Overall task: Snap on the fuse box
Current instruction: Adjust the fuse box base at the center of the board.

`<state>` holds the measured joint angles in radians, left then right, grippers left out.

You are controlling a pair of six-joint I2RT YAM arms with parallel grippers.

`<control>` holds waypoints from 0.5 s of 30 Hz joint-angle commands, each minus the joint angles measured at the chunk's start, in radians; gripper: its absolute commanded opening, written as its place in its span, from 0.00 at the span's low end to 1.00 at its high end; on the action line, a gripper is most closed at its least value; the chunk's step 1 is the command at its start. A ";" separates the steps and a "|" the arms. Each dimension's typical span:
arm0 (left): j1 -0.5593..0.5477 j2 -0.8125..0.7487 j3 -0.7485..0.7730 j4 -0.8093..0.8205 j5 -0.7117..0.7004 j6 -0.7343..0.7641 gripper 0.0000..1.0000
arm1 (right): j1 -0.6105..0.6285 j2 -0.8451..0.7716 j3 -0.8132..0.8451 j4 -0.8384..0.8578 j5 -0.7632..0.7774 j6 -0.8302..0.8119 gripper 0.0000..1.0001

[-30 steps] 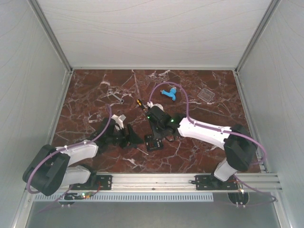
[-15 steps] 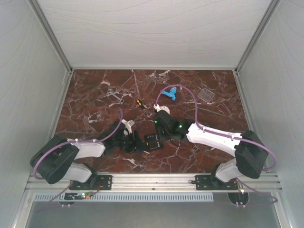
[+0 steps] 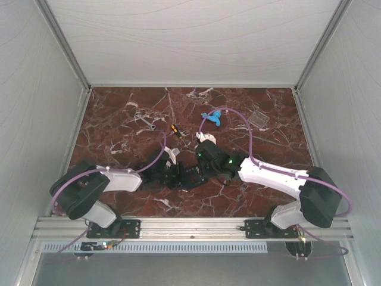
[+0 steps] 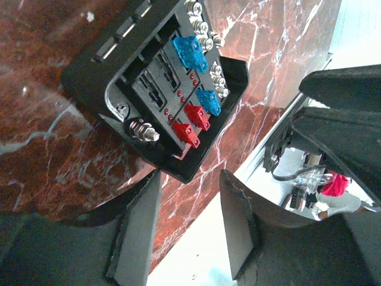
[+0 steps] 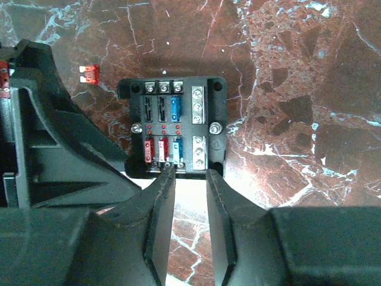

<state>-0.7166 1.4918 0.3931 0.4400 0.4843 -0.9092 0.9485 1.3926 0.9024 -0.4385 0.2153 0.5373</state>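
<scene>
The fuse box [image 5: 172, 125] is a square black box lying uncovered on the marble, with red and blue fuses showing [image 4: 161, 89]. In the top view it [image 3: 190, 176] sits between the two grippers. My left gripper [image 4: 191, 177] is open, with a corner of the box at the mouth of its jaws. My right gripper [image 5: 189, 173] is open by a narrow gap, its fingertips [image 5: 168, 171] at the box's near edge and nothing between them. The clear square cover [image 3: 259, 117] lies far off at the back right.
A loose red fuse [image 5: 89, 73] lies left of the box. A light-blue plastic piece [image 3: 212, 117], a yellow-and-black-handled screwdriver [image 3: 175, 130] and a wrench [image 3: 144, 121] lie farther back. The aluminium rail [image 3: 190, 225] runs along the near edge.
My left arm has swung right until its gripper reached the fuse box, and its jaws have narrowed. My right arm's wrist has shifted a little to the right. The box has turned slightly and shifted a little to the right.
</scene>
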 commanded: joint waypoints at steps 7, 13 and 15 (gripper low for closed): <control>0.029 -0.077 0.008 0.066 -0.065 -0.014 0.47 | -0.009 0.043 0.039 0.062 -0.024 -0.092 0.21; 0.119 -0.156 0.016 -0.046 -0.078 0.044 0.49 | -0.011 0.098 0.080 0.077 -0.031 -0.126 0.20; 0.145 -0.149 0.034 -0.068 -0.076 0.068 0.49 | -0.012 0.119 0.097 0.073 -0.026 -0.132 0.18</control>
<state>-0.6140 1.3514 0.3897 0.4179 0.4309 -0.8970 0.9421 1.4815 0.9447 -0.3988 0.1829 0.4408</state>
